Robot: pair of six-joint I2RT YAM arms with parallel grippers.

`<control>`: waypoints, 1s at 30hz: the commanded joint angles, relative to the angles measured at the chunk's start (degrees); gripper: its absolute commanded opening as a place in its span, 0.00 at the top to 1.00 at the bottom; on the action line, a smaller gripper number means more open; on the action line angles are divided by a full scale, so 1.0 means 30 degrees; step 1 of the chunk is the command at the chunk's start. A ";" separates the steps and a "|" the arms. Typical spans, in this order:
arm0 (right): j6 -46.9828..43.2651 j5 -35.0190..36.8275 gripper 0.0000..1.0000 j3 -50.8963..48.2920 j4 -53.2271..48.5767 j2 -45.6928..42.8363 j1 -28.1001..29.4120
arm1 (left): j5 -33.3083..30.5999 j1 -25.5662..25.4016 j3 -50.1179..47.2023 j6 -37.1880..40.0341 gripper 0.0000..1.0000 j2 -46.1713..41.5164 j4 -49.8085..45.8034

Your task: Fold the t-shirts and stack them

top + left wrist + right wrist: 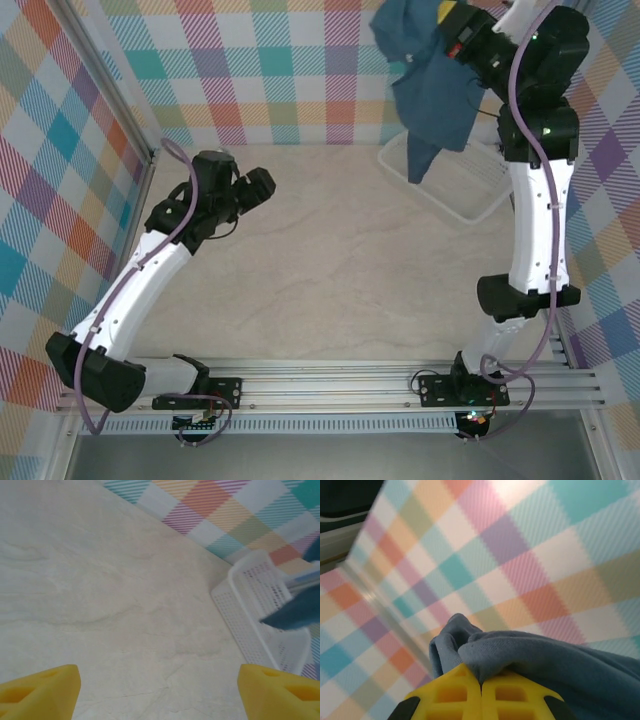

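Since the right tool (481, 690) is clamped shut on a bunch of the slate-blue t-shirt (435, 95), which dangles high over the white basket (470, 200), it should swing to the counter (330, 270) and lower slowly so the wide-open, empty left tool (262, 187) can catch a hem.

Table (330, 270) was basically wide open through the middle and down to 6 o'clock, so easy passing there. Only stuff in the way sat around 1–2 o'clock: the white basket (442, 204) near the back wall (260, 70), t-shirt (440, 100) dangling over it.
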 commanded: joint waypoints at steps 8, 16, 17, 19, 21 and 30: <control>0.2198 -0.1098 1.00 -1.3181 0.1919 -0.1408 0.6069 | -0.3902 -0.0067 -0.1768 -0.0733 0.17 -0.3445 -0.2817; 0.1931 -0.0302 0.52 -1.9703 0.0912 0.0049 0.7014 | 0.0849 -0.0067 -0.4712 -0.0596 0.27 -0.4322 -0.2501; 0.1900 0.0333 0.50 -2.0497 0.0889 -0.0556 0.6928 | 0.1902 -0.0089 -0.5049 -0.0303 0.28 -0.4165 -0.2417; 0.1875 0.1763 0.49 -2.2095 0.0342 -0.1813 0.6751 | 0.3844 -0.0176 -0.5929 -0.0078 0.30 -0.3781 -0.2226; 0.2050 0.3397 0.48 -2.4472 -0.0432 -0.3497 0.6613 | 0.5986 -0.0670 -0.7116 0.0050 0.31 -0.3385 -0.1369; 0.2648 0.5798 0.46 -3.2757 -0.3945 -1.0150 0.2177 | 0.3181 -1.0446 -0.7113 0.2812 0.21 0.2496 0.0054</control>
